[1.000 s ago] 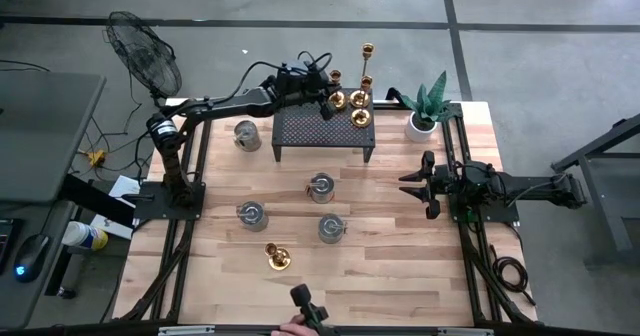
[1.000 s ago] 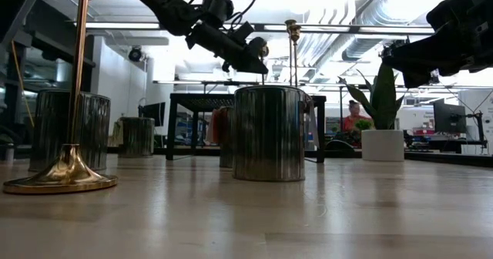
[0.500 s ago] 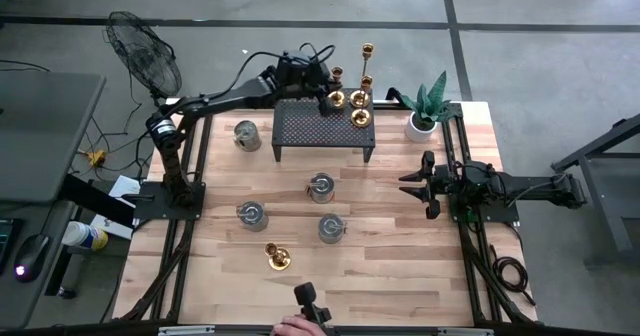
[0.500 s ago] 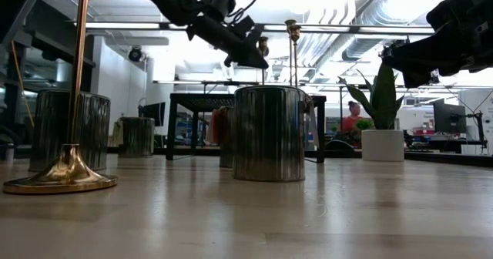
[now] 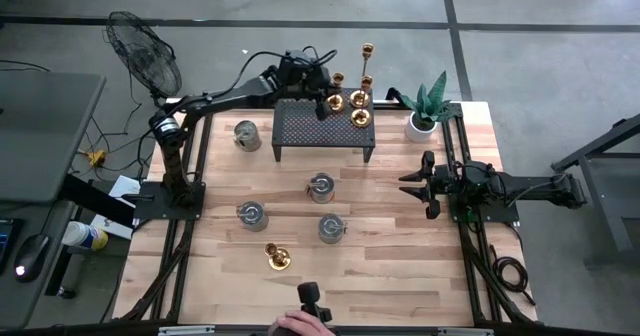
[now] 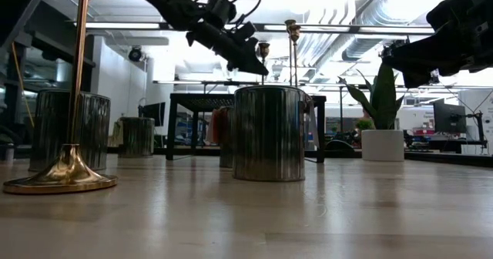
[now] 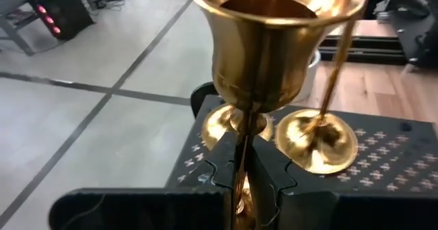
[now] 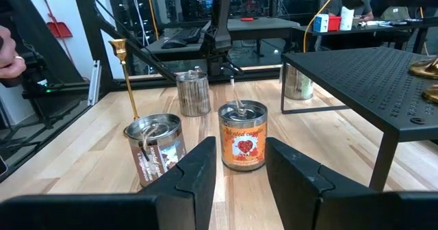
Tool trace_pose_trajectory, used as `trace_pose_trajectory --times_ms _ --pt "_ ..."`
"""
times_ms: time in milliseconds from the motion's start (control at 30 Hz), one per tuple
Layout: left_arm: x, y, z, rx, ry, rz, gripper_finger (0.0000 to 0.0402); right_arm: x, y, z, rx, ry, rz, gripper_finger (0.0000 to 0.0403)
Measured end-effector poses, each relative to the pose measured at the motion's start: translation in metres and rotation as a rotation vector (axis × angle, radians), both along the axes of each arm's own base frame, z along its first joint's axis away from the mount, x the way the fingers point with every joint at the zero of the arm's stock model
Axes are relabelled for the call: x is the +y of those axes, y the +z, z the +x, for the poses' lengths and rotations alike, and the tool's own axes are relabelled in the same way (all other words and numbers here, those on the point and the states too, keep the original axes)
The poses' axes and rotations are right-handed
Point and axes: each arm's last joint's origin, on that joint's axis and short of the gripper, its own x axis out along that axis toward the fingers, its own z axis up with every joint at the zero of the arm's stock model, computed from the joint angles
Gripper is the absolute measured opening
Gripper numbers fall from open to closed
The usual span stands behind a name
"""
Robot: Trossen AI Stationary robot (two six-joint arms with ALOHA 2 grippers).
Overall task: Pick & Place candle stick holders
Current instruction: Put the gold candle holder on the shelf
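Candle stick holders, brass, four in view. One short holder (image 7: 274, 45) has its slender stem between the fingers of the left hand (image 5: 322, 102), which are closed on it; its base sits on the black perforated stand (image 5: 322, 128) at the far edge of the table (image 5: 390, 266). In the low view this holder's cup (image 6: 264, 49) shows just off the tip of the left hand (image 6: 250, 62).

Two more holders stand on the same stand just beyond the left hand: a mid-height one (image 5: 359, 98) and the tallest (image 5: 366, 76), whose round bases (image 7: 315, 137) lie close behind the gripped stem in the left wrist view. The fourth holder (image 5: 277, 257) stands alone on the table, well apart from both hands, near the front edge; it appears tall at the low view's left (image 6: 71, 136).

Right hand (image 5: 417, 184): at the table's right side, fingers (image 8: 198, 172) apart, holding nothing, pointing toward the tins.

Other items: four metal tin candles (image 5: 320, 187) on the table between the hands; potted plant (image 5: 425, 111) at the far right corner, beyond the right hand; a person's hand (image 5: 300, 325) at the front edge.
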Motion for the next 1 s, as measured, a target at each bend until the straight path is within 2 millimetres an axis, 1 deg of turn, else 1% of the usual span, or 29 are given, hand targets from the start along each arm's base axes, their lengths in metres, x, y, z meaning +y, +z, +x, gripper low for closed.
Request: trace_pose_trajectory --times_ms 267,433,533,833,1000 --pt "0.001 0.004 0.001 -0.042 -0.025 0.014 0.0012 0.000 0.000 0.000 0.000 0.001 0.000 0.0117" --pt "0.006 0.002 -0.001 -0.049 -0.044 0.007 0.0012 0.000 0.000 0.000 0.000 0.000 0.000 0.0117" --pt "0.010 -0.003 -0.001 -0.036 -0.037 -0.008 0.0012 0.000 0.000 0.000 0.000 0.000 0.000 0.0117" --pt "0.011 0.000 -0.002 -0.070 -0.031 -0.016 0.0012 0.000 0.000 0.000 0.000 0.000 0.000 0.0117" --pt "0.013 -0.002 0.000 -0.087 -0.003 -0.046 0.0012 0.000 0.000 0.000 0.000 0.001 0.000 0.0117"
